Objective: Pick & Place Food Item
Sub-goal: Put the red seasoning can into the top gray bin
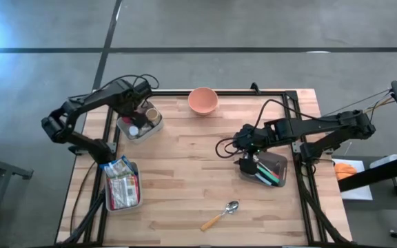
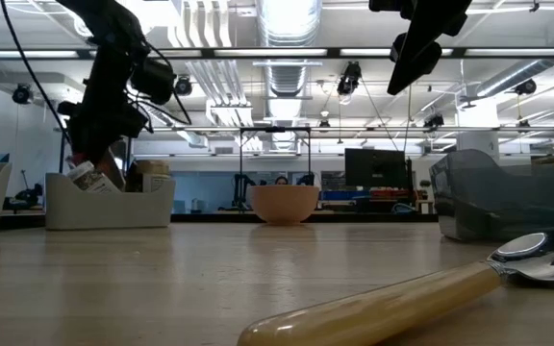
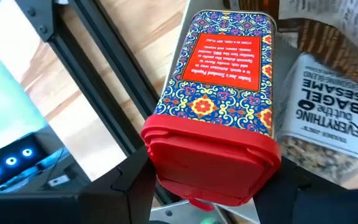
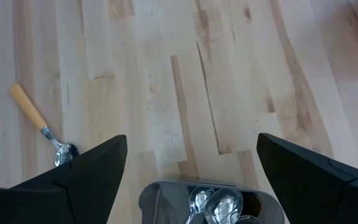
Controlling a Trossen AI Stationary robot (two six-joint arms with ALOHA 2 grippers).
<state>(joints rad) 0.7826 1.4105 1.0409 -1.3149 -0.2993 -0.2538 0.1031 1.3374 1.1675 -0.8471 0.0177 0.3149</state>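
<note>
So the left gripper (image 1: 138, 122) is hanging over the clear bin (image 1: 125, 128) at the far left of the wooden table (image 1: 191, 165), and its fingers are clamping the red lid end of a spice tin (image 3: 219, 99), the one with the blue, red and yellow patterned sides and a red label. The left wrist view is showing the tin sitting right between the two dark fingers, with an "Everything but the Bagel" seasoning jar (image 3: 328, 112) lying just beside it in the same bin. From the low view the tin itself is hard to pick out, since the arm is covering the top of that bin. The right gripper (image 1: 251, 164) is hovering above the grey utensil tray (image 1: 281, 164) at the right side, jaws spread wide and holding nothing; its wrist camera is looking down on a couple of spoon bowls (image 4: 216, 202) in the tray's end. A loose spoon (image 1: 220, 215) with a tan handle is lying near the front edge of the table, well apart from both arms. A peach bowl (image 1: 202, 100) is sitting at the far edge around the middle, and a second bin (image 1: 121, 184) full of packets is sitting at the near left.
</note>
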